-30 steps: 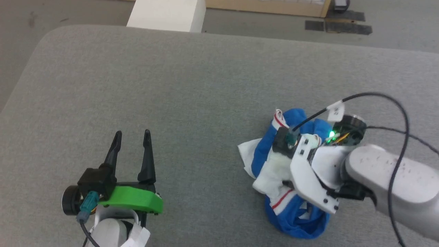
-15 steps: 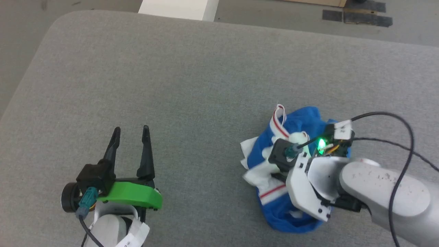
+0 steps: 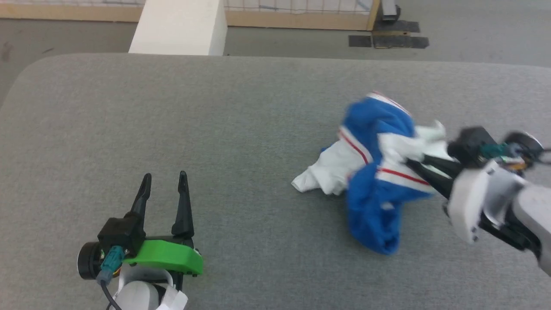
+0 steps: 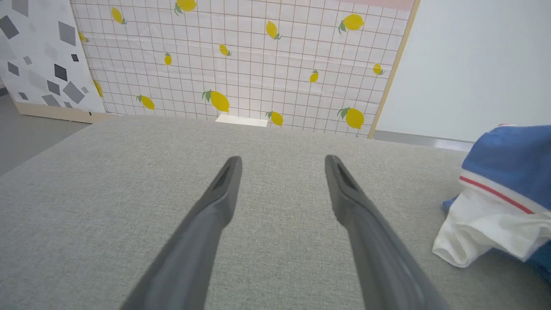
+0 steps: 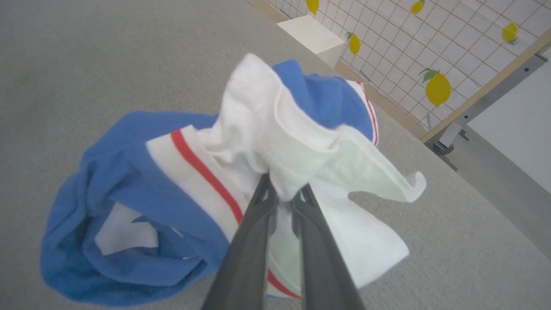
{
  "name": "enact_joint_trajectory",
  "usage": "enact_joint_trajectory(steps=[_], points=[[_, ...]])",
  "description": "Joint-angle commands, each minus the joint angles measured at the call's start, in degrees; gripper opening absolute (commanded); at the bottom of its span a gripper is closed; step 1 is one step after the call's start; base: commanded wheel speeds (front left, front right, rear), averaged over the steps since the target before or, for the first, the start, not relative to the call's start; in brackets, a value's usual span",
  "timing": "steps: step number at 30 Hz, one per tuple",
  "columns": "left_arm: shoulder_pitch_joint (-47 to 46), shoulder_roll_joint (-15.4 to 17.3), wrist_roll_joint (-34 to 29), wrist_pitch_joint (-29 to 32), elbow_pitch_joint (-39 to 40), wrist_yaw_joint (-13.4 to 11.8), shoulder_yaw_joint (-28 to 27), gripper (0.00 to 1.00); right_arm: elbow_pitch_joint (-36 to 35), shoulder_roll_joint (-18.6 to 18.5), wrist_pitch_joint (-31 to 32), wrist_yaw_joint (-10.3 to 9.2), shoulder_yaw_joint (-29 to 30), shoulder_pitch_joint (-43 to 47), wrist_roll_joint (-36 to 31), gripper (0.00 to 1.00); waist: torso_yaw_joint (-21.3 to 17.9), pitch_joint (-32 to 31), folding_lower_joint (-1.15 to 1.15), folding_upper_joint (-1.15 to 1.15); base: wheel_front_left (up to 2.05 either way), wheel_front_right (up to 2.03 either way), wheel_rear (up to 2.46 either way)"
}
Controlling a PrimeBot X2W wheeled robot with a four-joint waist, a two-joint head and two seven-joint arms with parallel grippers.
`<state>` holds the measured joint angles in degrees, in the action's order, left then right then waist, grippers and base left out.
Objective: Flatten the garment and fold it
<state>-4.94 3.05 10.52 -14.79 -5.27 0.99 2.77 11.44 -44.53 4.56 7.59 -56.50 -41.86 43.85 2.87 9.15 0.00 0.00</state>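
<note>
Garment (image 3: pixel 374 172) is hanging from the right gripper as a crumpled blue-and-white bunch over the right half of the table (image 3: pixel 215 107), with one white flap trailing leftward. Right gripper (image 5: pixel 282 189) is pinching a wad of white fabric near the red trim, jaws nearly together on it. Left gripper (image 3: pixel 165 176) is hovering well apart over bare table, jaws spread, holding nothing.

Risks, as judged:
- The pinch is taking in what looks like several layers. Lifting further from here is likely to raise the whole lump rather than open it.
- The bite is sitting close to the fingertips, so the soft knit may be sliding out under its own hanging weight.
- With only one hold, the shirt may be twisting further rather than spreading.

Surface: grey woven covering, rounded corners, looking grippy enough to drag at fabric.

Room: white block (image 3: pixel 178 26) standing beyond the far edge, lemon-print grid panel (image 4: pixel 241 60) behind it, dark tape patches (image 3: pixel 387 41) lying on the grey floor.
</note>
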Motion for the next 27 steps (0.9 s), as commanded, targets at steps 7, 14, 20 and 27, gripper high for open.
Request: enact_joint_trajectory(steps=[7,14,20,27], points=[[0.93,-0.17,0.07,-0.21,-0.42,0.08,0.33,1.00,10.37,-1.34,-3.83,-0.10,8.65,15.51,-0.63,0.00,-1.36,-0.89,0.00,0.00,0.00,0.00,0.00],[2.06,-0.17,-0.16,-0.21,-0.75,0.32,-0.22,1.00,14.89,1.46,-4.63,-0.10,14.29,25.01,-1.86,0.00,-1.68,-1.50,0.00,0.00,0.00,0.00,0.00],[2.30,-0.17,-0.48,-0.21,-1.11,0.33,-0.28,1.00,13.78,3.26,-9.94,-0.10,23.45,27.26,-6.11,1.00,-2.11,-2.84,0.00,0.00,0.00,0.00,0.00],[2.99,-0.17,-1.13,-0.21,-0.61,0.48,-0.74,1.00,1.87,2.86,-8.18,-0.10,35.05,27.11,-13.54,1.00,-2.62,-4.03,0.00,0.00,0.00,0.00,0.00]])
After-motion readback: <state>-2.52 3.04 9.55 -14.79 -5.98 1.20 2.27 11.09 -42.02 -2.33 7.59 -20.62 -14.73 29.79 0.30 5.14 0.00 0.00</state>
